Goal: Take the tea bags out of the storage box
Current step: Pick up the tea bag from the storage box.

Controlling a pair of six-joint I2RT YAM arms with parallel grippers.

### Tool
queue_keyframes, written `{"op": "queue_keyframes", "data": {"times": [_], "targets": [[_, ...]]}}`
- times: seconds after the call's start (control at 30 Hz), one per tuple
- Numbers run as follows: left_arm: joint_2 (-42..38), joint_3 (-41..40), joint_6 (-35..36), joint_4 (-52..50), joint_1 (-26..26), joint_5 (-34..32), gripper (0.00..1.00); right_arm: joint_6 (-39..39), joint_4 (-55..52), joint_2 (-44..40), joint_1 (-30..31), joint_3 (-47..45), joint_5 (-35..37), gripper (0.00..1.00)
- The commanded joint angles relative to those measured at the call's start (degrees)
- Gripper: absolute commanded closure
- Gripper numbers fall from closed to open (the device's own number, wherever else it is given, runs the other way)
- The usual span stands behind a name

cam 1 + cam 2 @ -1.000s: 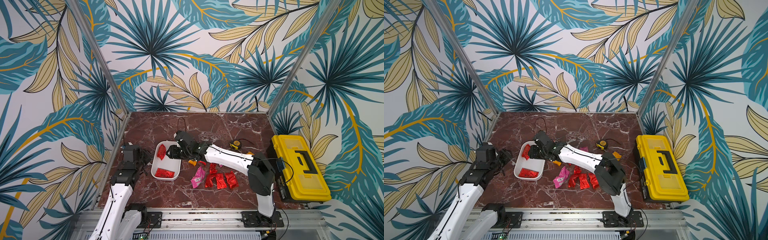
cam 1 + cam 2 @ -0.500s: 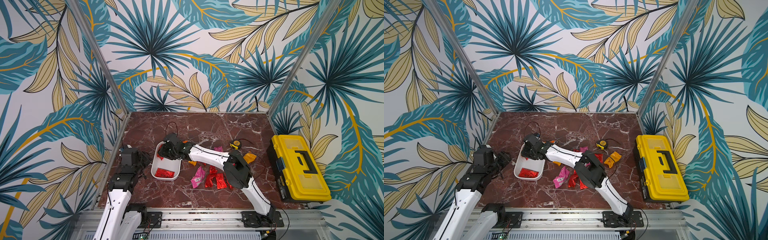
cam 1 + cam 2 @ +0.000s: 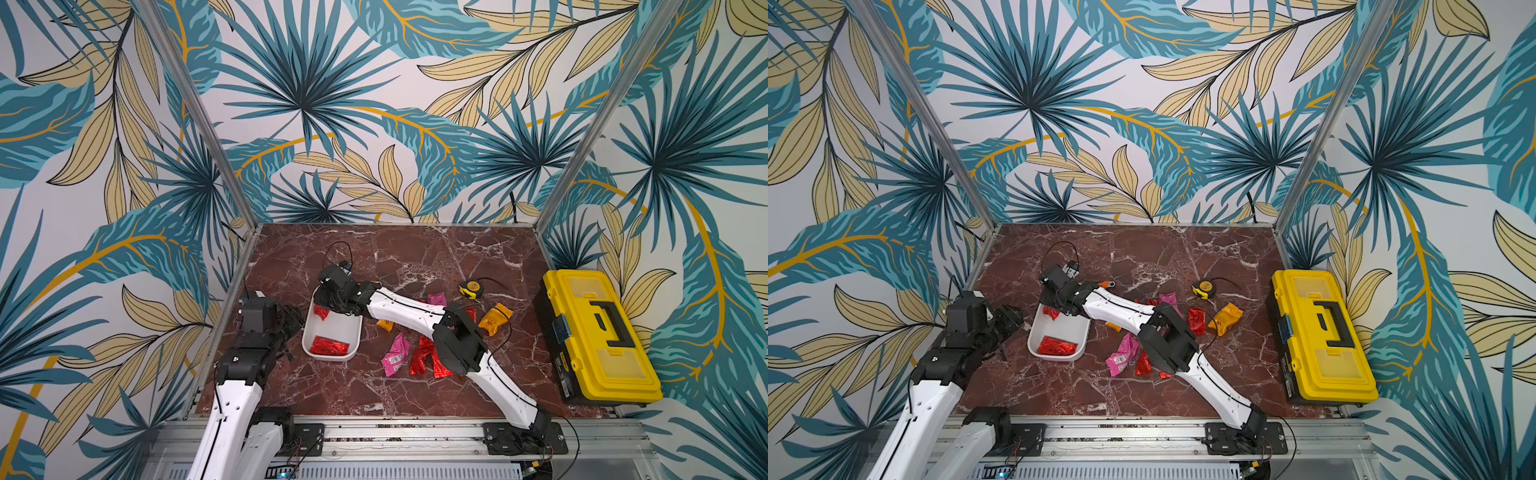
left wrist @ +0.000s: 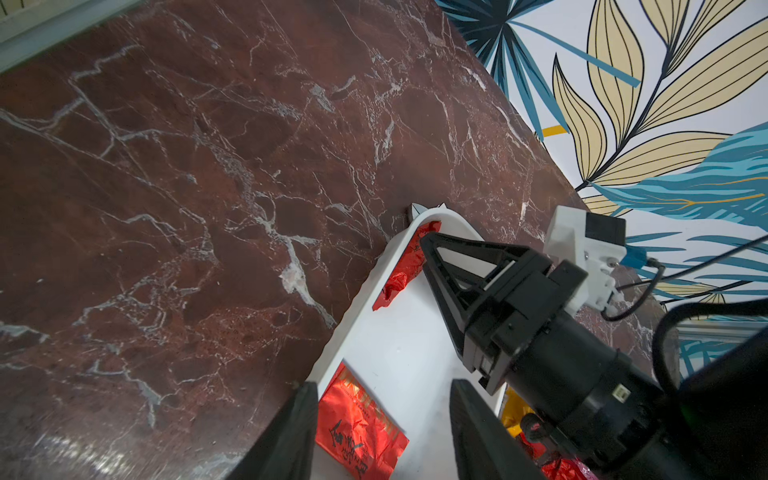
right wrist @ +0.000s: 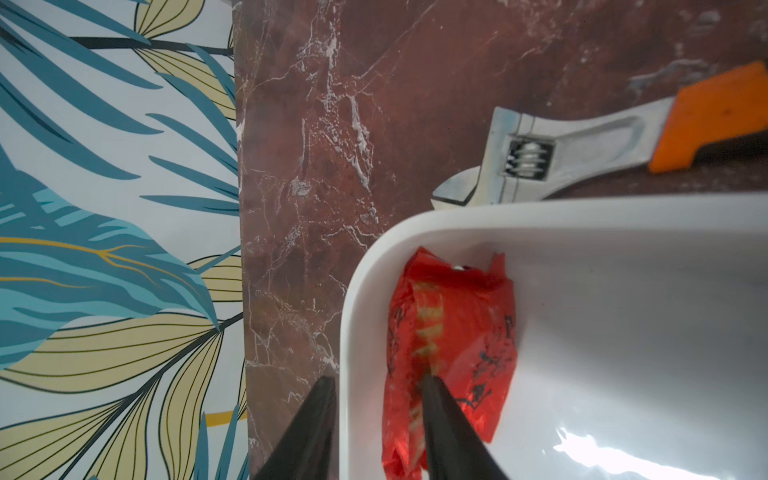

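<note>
While two red tea bags (image 3: 330,345) lie in the one white storage box (image 3: 338,326), one at each end, you see two pink, two orange-yellow and several red ones loose on the table (image 3: 374,257) beside it, the reds partly hidden under the right arm (image 3: 399,305). Your right gripper (image 5: 378,380) is moving part open above the box's far end, over the far red bag and not yet on it, clamping nothing visibly. Your left gripper (image 4: 382,386) hangs open and empty just left of the box, by the near bag, whose black characters you cannot read.
</note>
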Motion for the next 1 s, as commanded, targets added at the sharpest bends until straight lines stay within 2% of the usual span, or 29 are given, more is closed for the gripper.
{"op": "queue_keyframes", "data": {"times": [0.0, 0.43, 0.57, 0.7, 0.97], "targets": [[-0.94, -1.24, 1.1, -1.03, 0.49, -0.27, 0.44, 0.96, -3.43, 2.91, -0.1, 2.76, 2.03, 0.61], [-1.09, -0.58, 1.23, -1.51, 0.47, -0.79, 0.44, 1.09, -5.14, 5.48, -0.11, 3.66, 1.98, 0.61], [-1.12, -0.27, 1.37, -1.82, 0.49, -0.99, 0.44, 0.91, -5.05, 5.68, -0.11, 3.93, 1.05, 0.68], [-1.11, -0.1, 1.38, -1.9, 0.48, -1.03, 0.44, -0.27, -4.68, 5.0, -0.04, 3.94, 0.52, 0.78], [-1.77, 0.52, 1.29, -3.62, 0.5, -1.17, 0.44, -3.16, -4.61, 0.75, 0.32, 3.05, -0.97, 0.93]]}}
